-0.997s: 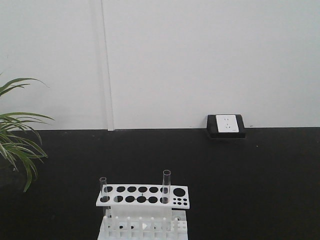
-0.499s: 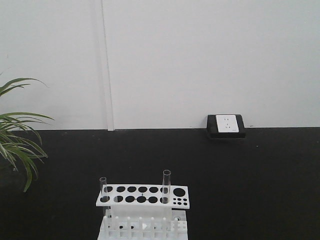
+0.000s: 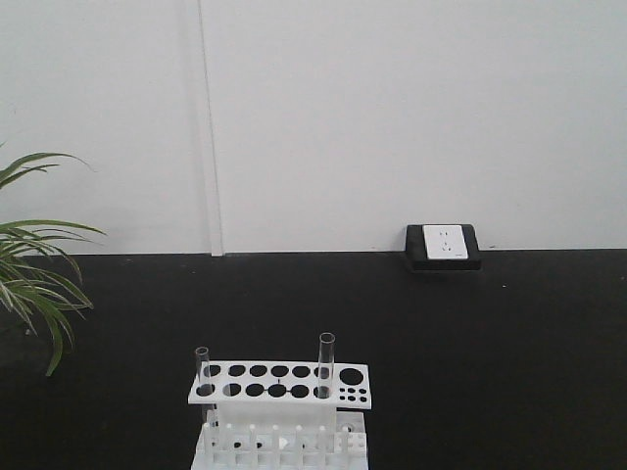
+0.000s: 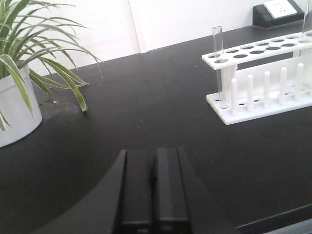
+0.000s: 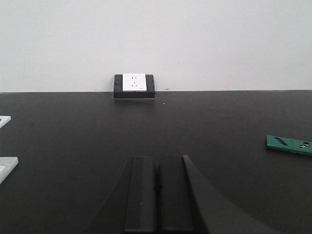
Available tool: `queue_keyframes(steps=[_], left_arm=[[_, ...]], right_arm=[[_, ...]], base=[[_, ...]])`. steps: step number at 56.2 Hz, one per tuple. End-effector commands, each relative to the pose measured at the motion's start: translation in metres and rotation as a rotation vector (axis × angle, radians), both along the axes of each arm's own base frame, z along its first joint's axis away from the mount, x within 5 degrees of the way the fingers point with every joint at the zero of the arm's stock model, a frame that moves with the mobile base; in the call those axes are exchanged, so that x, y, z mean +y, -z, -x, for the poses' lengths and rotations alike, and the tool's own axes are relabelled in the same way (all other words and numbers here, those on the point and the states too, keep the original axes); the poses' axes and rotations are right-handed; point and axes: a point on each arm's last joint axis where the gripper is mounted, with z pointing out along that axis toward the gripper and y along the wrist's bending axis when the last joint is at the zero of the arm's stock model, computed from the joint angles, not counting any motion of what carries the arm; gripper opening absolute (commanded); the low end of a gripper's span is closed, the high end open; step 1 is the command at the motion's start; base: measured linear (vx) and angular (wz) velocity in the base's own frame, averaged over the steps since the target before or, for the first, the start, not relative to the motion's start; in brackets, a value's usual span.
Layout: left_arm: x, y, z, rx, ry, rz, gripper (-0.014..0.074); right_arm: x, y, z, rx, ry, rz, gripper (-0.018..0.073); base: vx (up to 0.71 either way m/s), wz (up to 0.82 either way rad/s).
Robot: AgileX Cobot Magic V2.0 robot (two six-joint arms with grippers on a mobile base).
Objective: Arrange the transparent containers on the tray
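Two thin clear glass test tubes [image 3: 326, 364] stand upright in one white holed plastic rack [image 3: 266, 380] toward the black tabletop's [image 3: 490, 372] near edge, unmoved over the last second; no yellow tray shows. Left fingers [image 4: 136, 190] and right fingers [image 5: 141, 195] rest pressed together, empty, so arranging has not begun

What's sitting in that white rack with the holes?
Two upright test tubes: the left tube in the white rack's end hole, the right tube near the other end. Other large holes look empty. The front view crops the base.
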Motion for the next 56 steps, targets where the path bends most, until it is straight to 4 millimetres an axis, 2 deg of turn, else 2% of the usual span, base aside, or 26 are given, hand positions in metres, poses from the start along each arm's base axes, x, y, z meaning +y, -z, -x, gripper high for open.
queue_keyframes(steps=[1,18,23,28,32,38,46,51,56], left_arm=[[-0.001,0.001,0.000,-0.099,0.019,-0.021,-0.0004],[-0.005,-0.017,0.001,-0.294,0.053,0.006,-0.0004],[-0.006,-0.031,0.004,-0.427,0.074,0.056,-0.0004],[-0.006,-0.050,0.009,-0.540,0.094,0.189,-0.0004],[-0.005,-0.066,0.012,-0.577,0.095,0.195,-0.0004],[-0.004,-0.095,0.015,-0.574,0.077,0.149,-0.0004],[-0.004,-0.150,0.012,-0.608,0.060,0.068,-0.0004],[-0.006,-0.179,-0.003,-0.595,0.057,0.038,-0.0004],[-0.009,-0.203,-0.024,-0.570,0.060,0.051,-0.0004]], right_arm=[[0.000,-0.005,0.000,-0.080,0.002,0.020,-0.0011],[0.000,-0.019,0.002,-0.234,0.007,0.032,-0.0011],[0.000,-0.026,0.004,-0.312,0.010,0.039,-0.0011],[0.000,-0.038,0.008,-0.412,0.013,0.047,-0.0011],[0.000,-0.049,0.010,-0.448,0.013,0.049,-0.0011],[0.001,-0.083,0.020,-0.540,0.013,0.057,-0.0011],[0.001,-0.140,0.026,-0.615,0.013,0.065,-0.0011],[0.001,-0.174,0.020,-0.606,0.013,0.074,-0.0011],[-0.001,-0.194,-0.005,-0.546,0.012,0.070,-0.0011]], base=[[0.00,0.00],[0.00,0.00],[0.00,0.00],[0.00,0.00],[0.00,0.00],[0.00,0.00],[0.00,0.00],[0.00,0.00],[0.00,0.00]])
